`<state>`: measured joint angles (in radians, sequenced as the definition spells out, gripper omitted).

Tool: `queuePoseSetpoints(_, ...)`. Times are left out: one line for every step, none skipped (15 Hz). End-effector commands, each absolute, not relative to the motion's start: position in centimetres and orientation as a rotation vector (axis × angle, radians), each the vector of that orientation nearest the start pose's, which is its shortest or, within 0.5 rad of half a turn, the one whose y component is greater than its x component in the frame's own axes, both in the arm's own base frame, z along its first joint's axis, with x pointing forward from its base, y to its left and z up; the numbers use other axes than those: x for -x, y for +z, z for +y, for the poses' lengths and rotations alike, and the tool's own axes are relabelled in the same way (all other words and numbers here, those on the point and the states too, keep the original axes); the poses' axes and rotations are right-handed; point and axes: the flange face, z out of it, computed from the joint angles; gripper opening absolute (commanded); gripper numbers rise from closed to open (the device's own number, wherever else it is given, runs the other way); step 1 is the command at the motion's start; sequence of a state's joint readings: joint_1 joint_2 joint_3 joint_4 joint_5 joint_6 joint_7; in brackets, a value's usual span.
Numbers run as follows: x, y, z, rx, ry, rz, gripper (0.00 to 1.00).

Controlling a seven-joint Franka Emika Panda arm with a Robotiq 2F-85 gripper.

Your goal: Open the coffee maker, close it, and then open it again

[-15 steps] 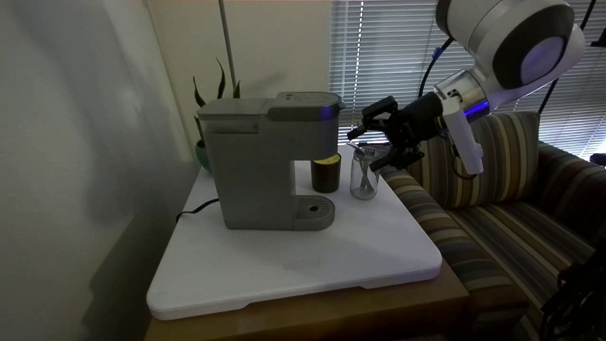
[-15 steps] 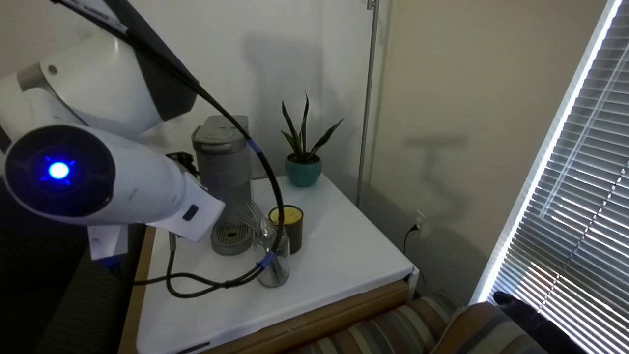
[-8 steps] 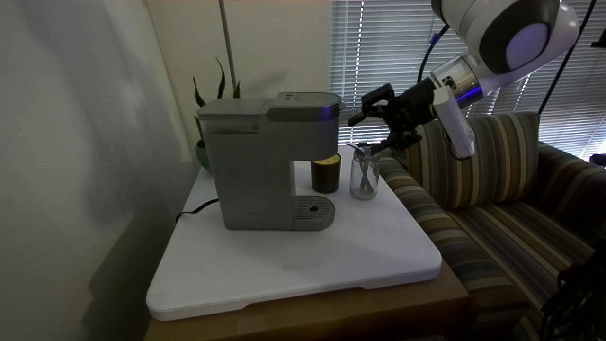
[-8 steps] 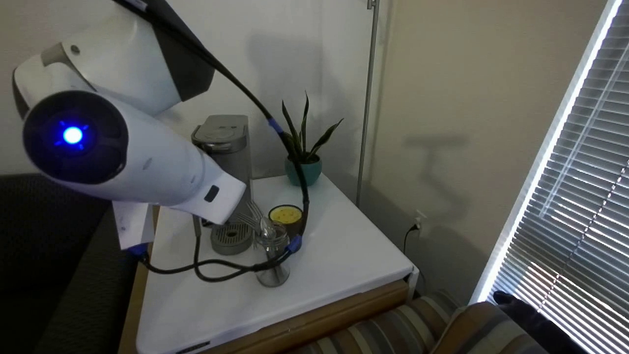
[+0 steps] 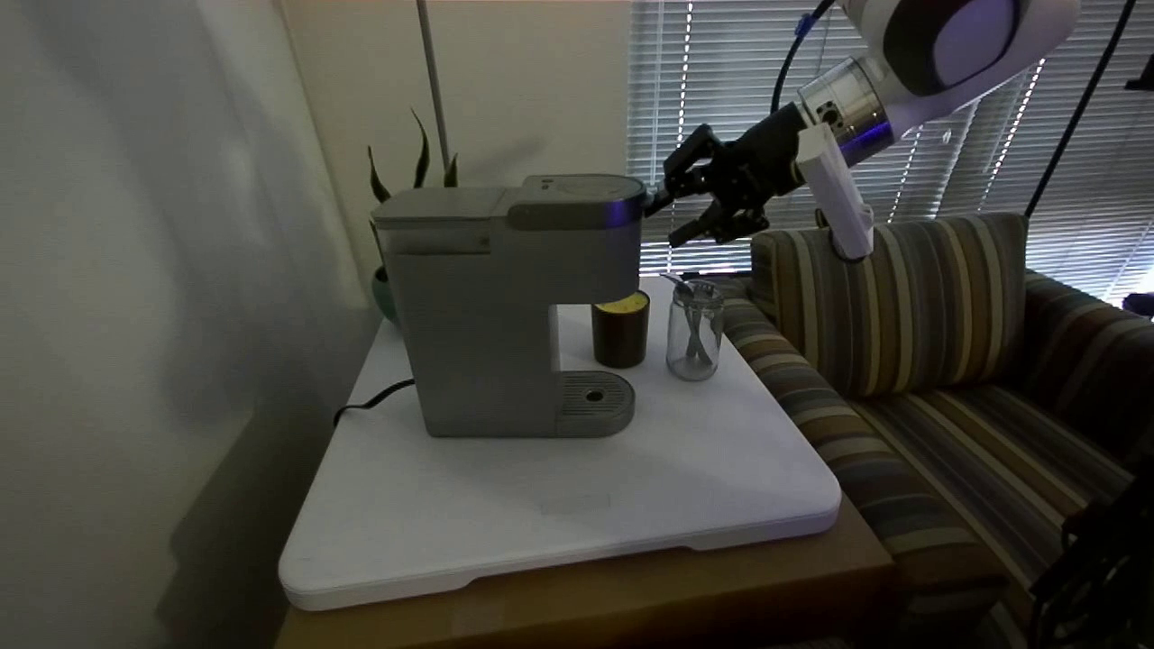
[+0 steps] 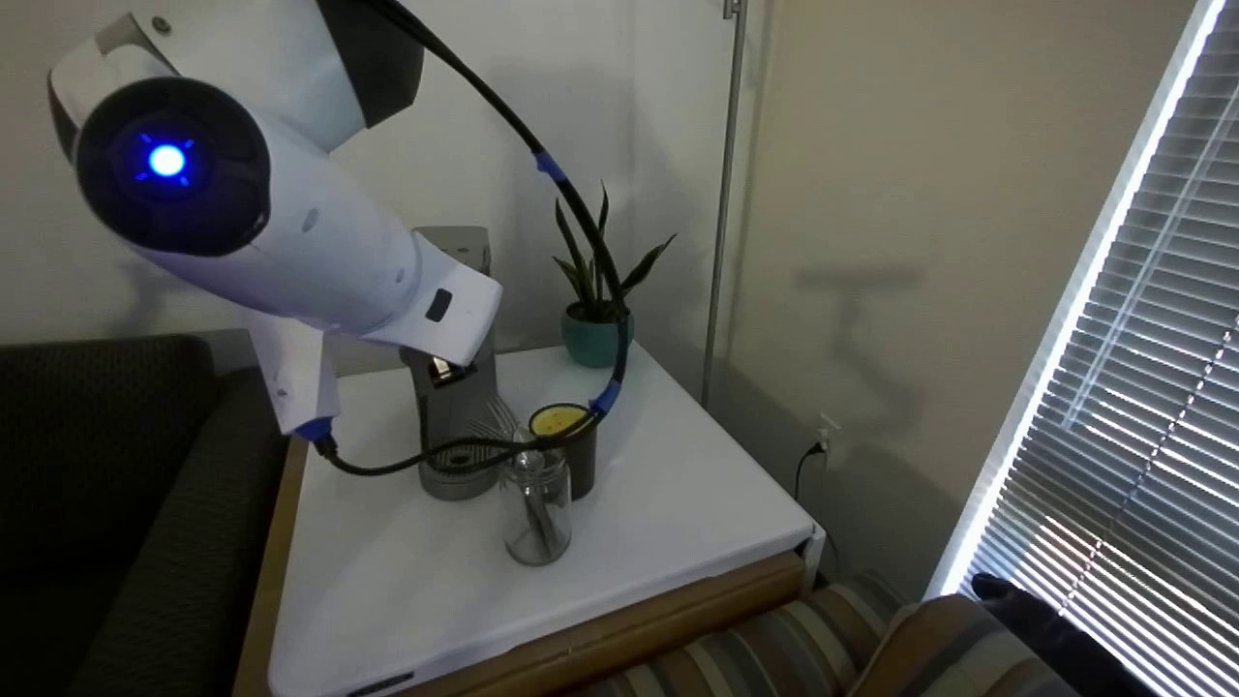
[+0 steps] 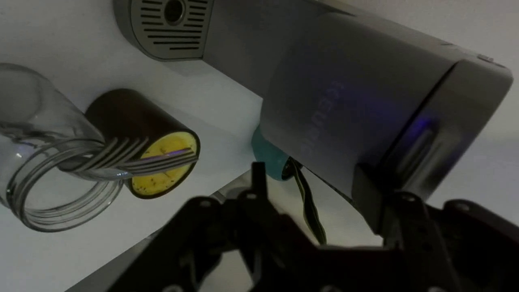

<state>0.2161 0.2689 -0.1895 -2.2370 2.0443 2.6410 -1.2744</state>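
Note:
The grey coffee maker (image 5: 487, 333) stands upright on the white tabletop, its top lid (image 5: 577, 205) down. In an exterior view my gripper (image 5: 664, 225) is at the front of the machine, with its upper finger at the lid's front lip and the lower one beneath it, clear of the body. The wrist view has the jaws of the gripper (image 7: 312, 182) apart and nothing clasped between them. One finger (image 7: 367, 194) overlaps the handle end of the lid (image 7: 458, 109); whether it presses there I cannot tell. The arm hides much of the coffee maker (image 6: 455, 242) in an exterior view.
Below the gripper, a glass jar of cutlery (image 5: 694, 333) and a dark candle cup (image 5: 620, 333) stand beside the machine. Behind it is a plant in a teal pot (image 6: 597, 334). A striped armchair (image 5: 811, 433) adjoins the table; the arm's cable (image 6: 484, 445) hangs over the jar.
The gripper has risen and moved in to the lid's front, and its jaws have drawn partly together. The coffee maker has shifted very slightly away from the gripper.

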Motion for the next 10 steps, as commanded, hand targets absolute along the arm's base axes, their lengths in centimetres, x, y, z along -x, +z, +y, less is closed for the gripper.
queuePoseSetpoints(-53.6,24.8,-0.9,2.251,-0.834,0.612,0.28)
queuePoseSetpoints(-53.6,24.8,-0.8,2.250,-0.837,0.610,0.21)
queuePoseSetpoints(-53.6,24.9,-0.8,2.245,-0.839,0.610,0.13)
queuePoseSetpoints(-53.6,24.9,-0.7,2.242,-0.839,0.611,0.07)
queuePoseSetpoints(-53.7,25.2,-0.5,2.220,-0.847,0.611,0.01)
queuePoseSetpoints(-53.7,25.4,-0.4,2.213,-0.850,0.609,0.00)
queuePoseSetpoints(-53.7,25.7,-0.2,2.206,-0.851,0.610,0.00)
queuePoseSetpoints(-53.7,25.9,0.0,2.198,-0.854,0.608,0.00)
queuePoseSetpoints(-53.6,26.4,0.1,2.188,-0.853,0.607,0.00)
queuePoseSetpoints(-53.5,26.8,0.2,2.192,-0.854,0.601,0.00)
